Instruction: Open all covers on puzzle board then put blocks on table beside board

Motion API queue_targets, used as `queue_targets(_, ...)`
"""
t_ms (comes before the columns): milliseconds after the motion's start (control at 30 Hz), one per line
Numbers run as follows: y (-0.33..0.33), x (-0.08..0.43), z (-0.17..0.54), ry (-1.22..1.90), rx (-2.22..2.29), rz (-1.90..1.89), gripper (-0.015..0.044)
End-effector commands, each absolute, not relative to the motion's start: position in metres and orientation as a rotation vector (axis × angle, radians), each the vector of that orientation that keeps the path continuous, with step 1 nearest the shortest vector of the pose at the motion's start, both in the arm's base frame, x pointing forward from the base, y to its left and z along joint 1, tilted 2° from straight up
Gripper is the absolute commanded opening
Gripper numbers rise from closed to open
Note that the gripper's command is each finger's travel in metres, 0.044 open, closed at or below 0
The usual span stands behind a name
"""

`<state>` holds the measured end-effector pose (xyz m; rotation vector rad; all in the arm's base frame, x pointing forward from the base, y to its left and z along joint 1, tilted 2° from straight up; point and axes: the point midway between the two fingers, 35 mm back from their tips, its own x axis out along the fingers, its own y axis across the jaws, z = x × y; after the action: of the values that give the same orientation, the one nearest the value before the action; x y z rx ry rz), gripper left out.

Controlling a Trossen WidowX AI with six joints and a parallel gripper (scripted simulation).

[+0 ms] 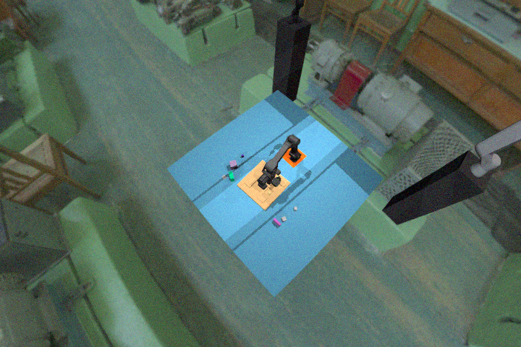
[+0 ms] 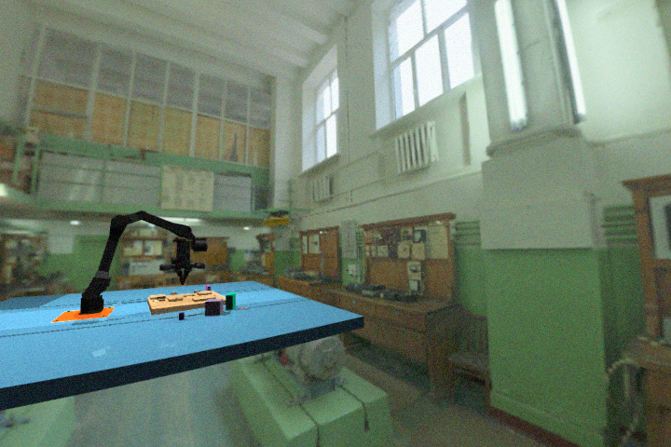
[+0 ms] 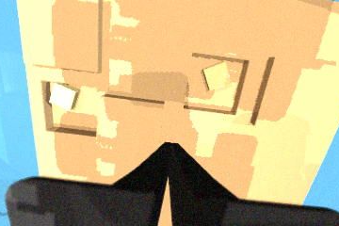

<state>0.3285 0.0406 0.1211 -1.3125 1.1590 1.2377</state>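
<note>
The wooden puzzle board (image 1: pixel 269 202) (image 2: pixel 157 305) (image 3: pixel 163 28) lies on the blue table. In the wrist view one pale block (image 3: pixel 64 96) sits in a well at the left. A second pale block (image 3: pixel 216 76) sits turned in a well right of centre. Both wells show at least partly uncovered. A flat wooden panel (image 3: pixel 77 38) lies at the upper left; whether other raised edges are covers I cannot tell. My gripper (image 3: pixel 170 149) (image 2: pixel 183 282) is shut and empty, tips pointing down above the board. The arm hides part of the board in the top view.
Beside the board lie a purple block (image 1: pixel 233 164) (image 2: pixel 213 307), a green block (image 1: pixel 231 176) (image 2: pixel 230 301) and a small dark blue block (image 1: pixel 242 155) (image 2: pixel 181 316). Across the board lie a magenta bar (image 1: pixel 276 222) and two pale blocks (image 1: pixel 284 218) (image 1: pixel 295 208).
</note>
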Motion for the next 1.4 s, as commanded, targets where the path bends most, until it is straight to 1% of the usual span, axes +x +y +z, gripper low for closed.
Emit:
queue_targets(0,0.040,0.328,0.121,1.162,-1.317,1.239,0.0000)
queue_targets(1367,0.038,0.331,0.081,1.162,-1.317,1.239,0.0000)
